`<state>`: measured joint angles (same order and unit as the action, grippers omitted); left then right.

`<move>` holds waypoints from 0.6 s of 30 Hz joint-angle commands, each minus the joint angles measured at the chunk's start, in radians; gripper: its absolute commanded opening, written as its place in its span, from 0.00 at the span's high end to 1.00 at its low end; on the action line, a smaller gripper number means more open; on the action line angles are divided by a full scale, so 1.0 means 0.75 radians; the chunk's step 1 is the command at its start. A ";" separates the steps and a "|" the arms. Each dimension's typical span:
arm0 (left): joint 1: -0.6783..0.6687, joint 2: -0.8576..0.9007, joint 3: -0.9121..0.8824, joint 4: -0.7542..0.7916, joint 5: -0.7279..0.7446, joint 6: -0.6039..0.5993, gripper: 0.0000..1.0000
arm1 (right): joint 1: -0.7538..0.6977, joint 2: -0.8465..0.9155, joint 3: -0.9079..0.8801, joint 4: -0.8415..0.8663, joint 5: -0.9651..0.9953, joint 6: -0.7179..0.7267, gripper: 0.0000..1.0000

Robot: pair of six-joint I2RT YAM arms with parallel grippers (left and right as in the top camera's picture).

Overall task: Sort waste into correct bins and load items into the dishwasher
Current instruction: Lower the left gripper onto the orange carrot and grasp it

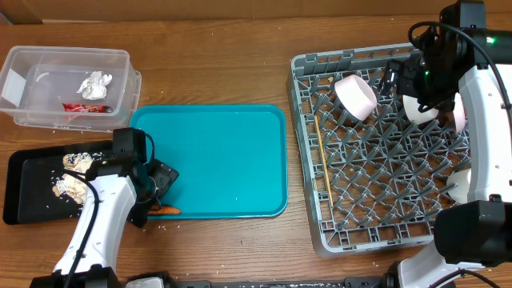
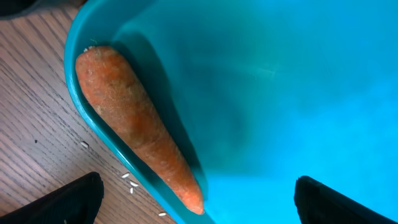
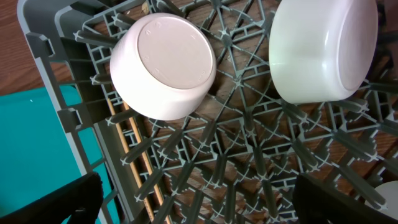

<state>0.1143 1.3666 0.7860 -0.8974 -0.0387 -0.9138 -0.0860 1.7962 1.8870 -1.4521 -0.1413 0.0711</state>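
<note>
At the near left corner of the teal tray (image 1: pixel 240 160), the left gripper (image 1: pixel 156 186) hangs with its jaws spread wide and nothing between them. The carrot (image 2: pixel 137 124) lies inside that corner, pressed along the tray's curved rim. In the left wrist view its thick end points away from the fingers (image 2: pixel 68 202) and its thin end reaches roughly midway between them, touching neither. A few rice grains (image 2: pixel 127 177) lie on the wooden table just outside the rim.

Far right, the right gripper (image 1: pixel 416 88) hovers over the far part of the grey rack (image 1: pixel 304 128), also wide open and empty. Below it sit two white bowls. The left bowl (image 3: pixel 165 65) is tipped with its base showing, and faint marks on that base cannot be read. The right bowl (image 3: pixel 323 50) lies closer under the arm. Chopsticks (image 1: pixel 322 164) lie along the rack's left side.

Far left, the clear tub (image 1: pixel 48 54) holds the tissue wad (image 1: pixel 94 84) and the red wrapper (image 1: pixel 84 106). A white label (image 1: pixel 12 84) on its left end is too small to read. Just near of it, the black tray (image 1: pixel 24 188) holds the food scraps (image 1: pixel 76 184).
</note>
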 commanded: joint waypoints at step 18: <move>0.014 0.166 -0.043 0.117 -0.124 0.011 0.00 | -0.004 -0.017 0.022 0.003 0.004 -0.010 0.00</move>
<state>0.1143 1.4483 0.7612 -0.8284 -0.0906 -0.9138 -0.0860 1.7962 1.8870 -1.4521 -0.1413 0.0711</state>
